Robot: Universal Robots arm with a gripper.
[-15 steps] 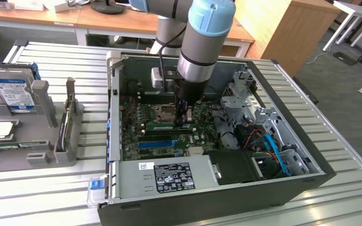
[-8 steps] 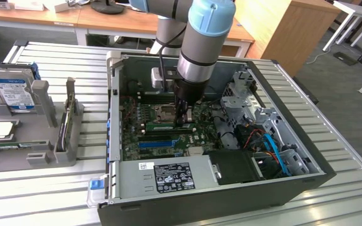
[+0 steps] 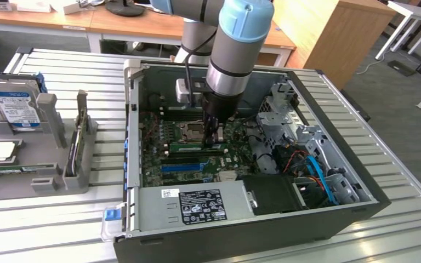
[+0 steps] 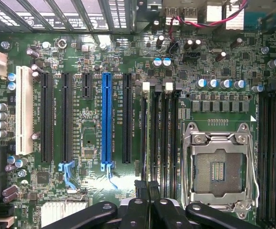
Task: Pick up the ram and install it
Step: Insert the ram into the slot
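The tool point(image 3: 212, 141) is held down inside the open computer case point(image 3: 232, 241), at the end of the big silver and blue arm point(image 3: 232, 55). Its two black fingers point(image 4: 139, 210) are seen pressed almost fully together, with only a thin line left between them. The ram point(image 3: 192, 147) is seen in the exterior view as a long thin green strip with a pale label. It is stood on its edge on the green board point(image 3: 155, 137), right at the tips of the tool and reaching out to the exterior view's left. Whether the ram is pinched by the fingers or only touched from above cannot be told. In the wrist view the tool point(image 4: 150, 191) is placed over a row of long black slots point(image 4: 164, 138) with white clips at their far ends. Just beside these slots a square silver socket point(image 4: 217, 164) is found. On the other side of the slots a long blue slot point(image 4: 107, 119) is seen. A grey box with a black label point(image 3: 195, 200) is fixed along the near side of the case. The case is set on a worktop point(image 3: 50, 230) made of pale metal slats. Well apart from the case, to the exterior view's left, a grey holder point(image 3: 57, 183) is kept, and a silver hard drive with a blue label point(image 3: 15, 107) is stood up in it.
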